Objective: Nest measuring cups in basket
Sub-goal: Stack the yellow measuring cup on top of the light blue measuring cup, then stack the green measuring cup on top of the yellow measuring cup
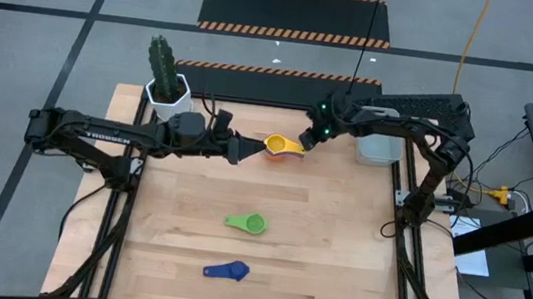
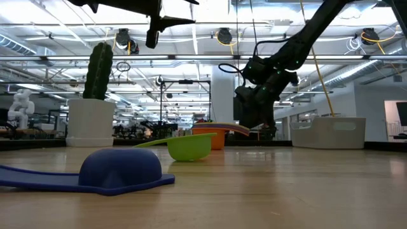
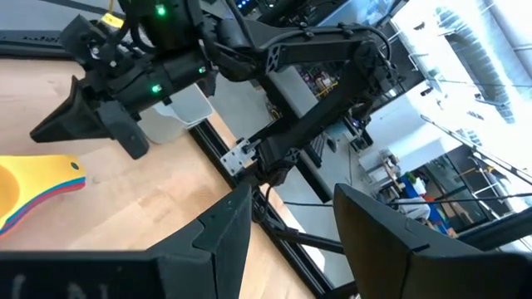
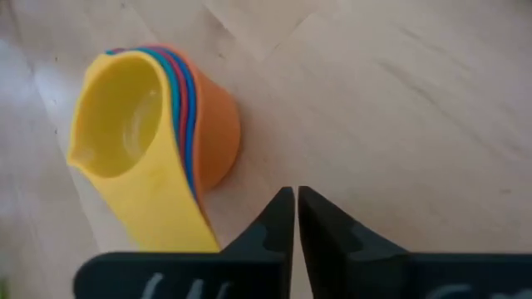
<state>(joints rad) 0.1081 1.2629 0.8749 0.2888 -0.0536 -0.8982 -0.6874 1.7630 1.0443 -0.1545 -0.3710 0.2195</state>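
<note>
A nested stack of measuring cups [image 1: 284, 147] [image 4: 150, 133], yellow on top and orange at the bottom, stands on its bowl near the table's far edge. My right gripper [image 1: 306, 139] [image 4: 295, 208] is shut, low over the table just right of the stack, with bare wood between its tips and the orange bowl. My left gripper [image 1: 249, 151] [image 3: 291, 216] is open, raised above the table just left of the stack. The green cup [image 1: 248, 223] [image 2: 187, 146] sits mid-table. The dark blue cup [image 1: 228, 270] [image 2: 108, 172] lies upside down nearer. The pale grey basket [image 1: 379, 147] [image 2: 327, 132] stands at the far right, partly under the right arm.
A white hexagonal cactus pot [image 1: 166, 88] [image 2: 89, 121] stands at the far left corner. Bare wood lies around the green and dark blue cups and along the table's right side. The right arm reaches over the basket from the far right.
</note>
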